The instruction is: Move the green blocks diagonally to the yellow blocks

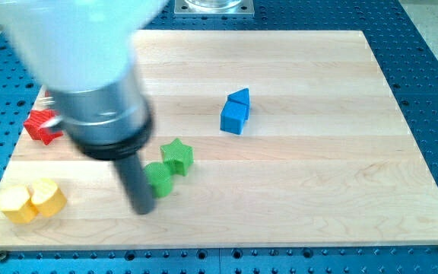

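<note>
A green star block (pixel 178 156) and a green cylinder block (pixel 159 179) touch each other left of the board's middle. Two yellow blocks sit side by side at the lower left: one (pixel 14 202) at the left and one (pixel 49 197) at the right, both rounded or hexagonal. My tip (pixel 142 208) rests on the board just left of and slightly below the green cylinder, touching or nearly touching it. The yellow blocks lie well to the tip's left.
A red star block (pixel 42 125) sits at the left edge, partly hidden by the arm (pixel 90 68). A blue cube (pixel 233 118) with a blue triangle (pixel 239 97) touching it lies above centre. The wooden board (pixel 318 167) ends at a blue perforated table.
</note>
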